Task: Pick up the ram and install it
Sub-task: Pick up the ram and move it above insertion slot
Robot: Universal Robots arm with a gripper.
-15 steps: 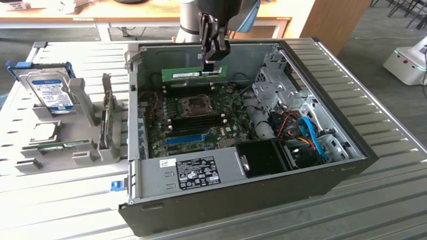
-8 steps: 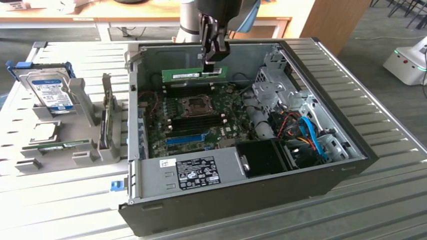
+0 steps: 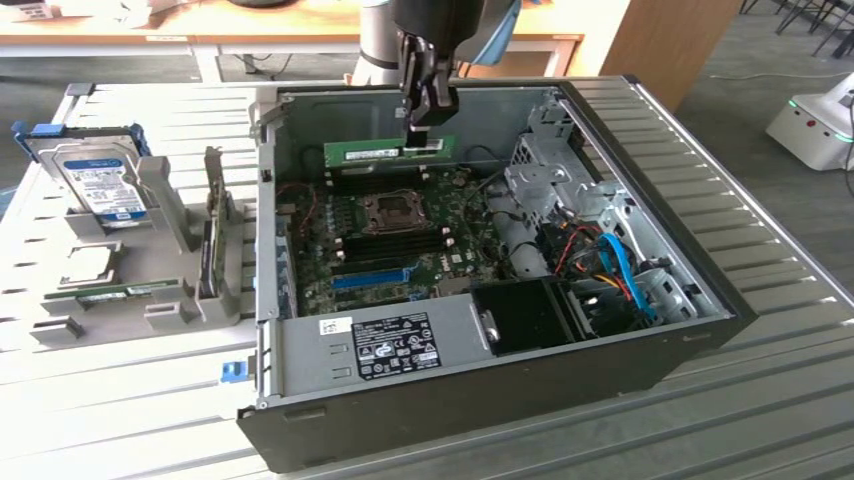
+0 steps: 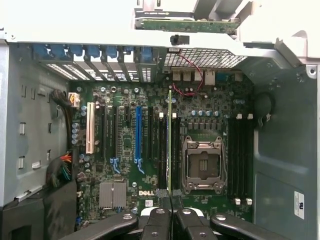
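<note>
1. Right, the gripper [image 3: 424, 132] has its jaws pinched nearly shut on the ram [image 3: 367, 153], clamping the flat faces at the top edge.
2. The green stick hangs on its long edge high over the middle of the open computer case [image 3: 694, 300], above the motherboard [image 3: 400, 240].
3. From the wrist view, the ram [image 4: 169, 140] shows as a thin line running away from the gripper [image 4: 169, 199]. It lies along the black memory slots, between the blue slot [image 4: 138, 132] and the processor socket [image 4: 202, 162].
4. Its lower edge is clear of the slots.
5. I'd call it light and stiff but delicate: a thin board with small chips, easy to crack if twisted.
6. The hold sits towards one end, the exterior view's right, so I'd guess the free end could tip.
7. A hold on the upper edge, away from the contacts, looks like the safe place to me.
</note>
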